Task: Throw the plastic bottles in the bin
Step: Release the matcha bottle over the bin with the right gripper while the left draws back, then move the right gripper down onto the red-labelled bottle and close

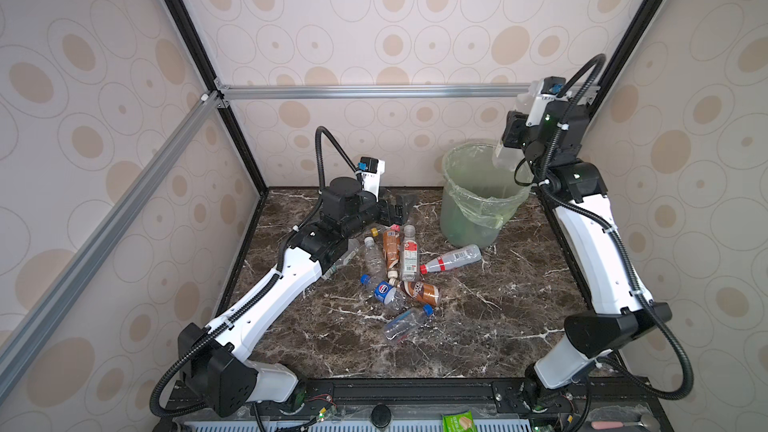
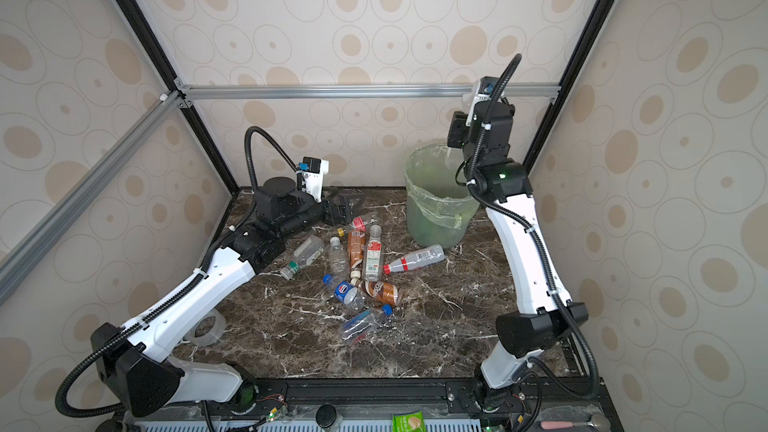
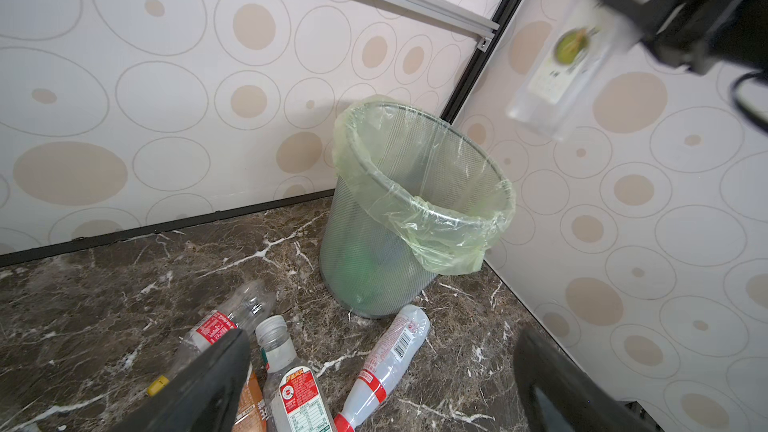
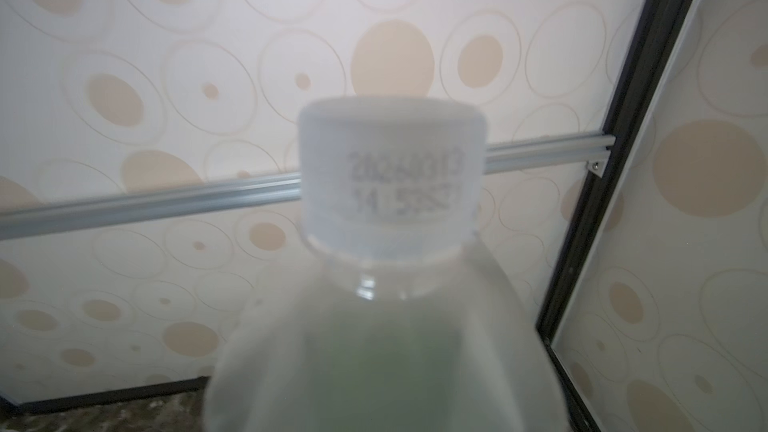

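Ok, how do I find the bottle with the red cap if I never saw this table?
Look for the big bin with the pale green bag at the far right of the marble table. Just in front of its base, a pale bottle lies on its side at the edge of the pile. It alone has a red cap and a barcode showing.

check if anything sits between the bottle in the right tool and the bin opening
Nothing visible does. The right tool holds the clear plastic bottle with a white cap above the open mouth of the round mesh bin lined with a pale green bag; the gap between is bare.
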